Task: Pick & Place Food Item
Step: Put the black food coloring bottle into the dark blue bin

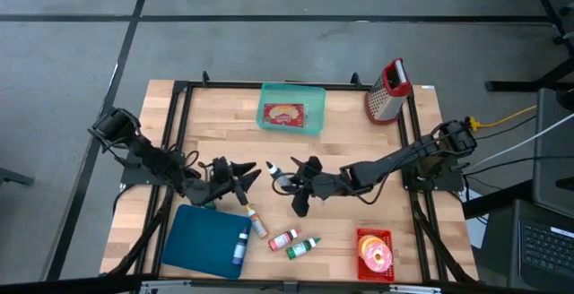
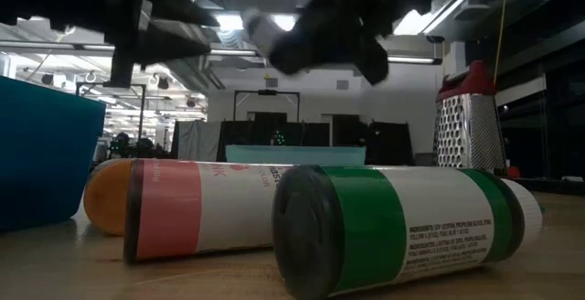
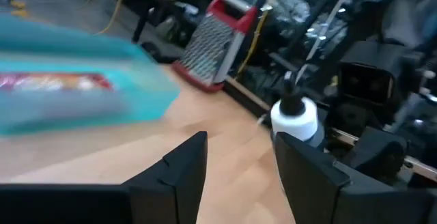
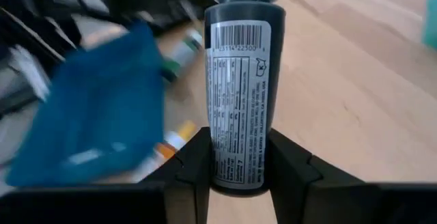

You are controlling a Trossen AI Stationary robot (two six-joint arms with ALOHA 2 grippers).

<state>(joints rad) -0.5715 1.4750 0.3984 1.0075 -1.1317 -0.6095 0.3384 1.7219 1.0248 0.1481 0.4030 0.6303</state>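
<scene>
Bottle (image 4: 242,94), dark with a white cap, sits between the fingers of the right tool (image 4: 239,166) above mid-desk (image 1: 359,133); we read it as a small rigid plastic sauce bottle, light, smooth and label-wrapped, so likely to slip or twist unless taken low on the body, where the jaws now close on it. Containers, largest first: the dark-blue bin (image 1: 208,240) at the near left holds one small bottle at its edge; the teal tray (image 1: 291,108) at the far side holds a red-and-yellow packet; the red basket (image 1: 375,254) at near right holds a pink-iced doughnut. Left tool (image 3: 239,166) hovers just beside the bottle, jaws partly open and empty. Loose tubes (image 1: 302,247) lie between bin and basket; a grater (image 1: 387,90) stands at the far right.
</scene>
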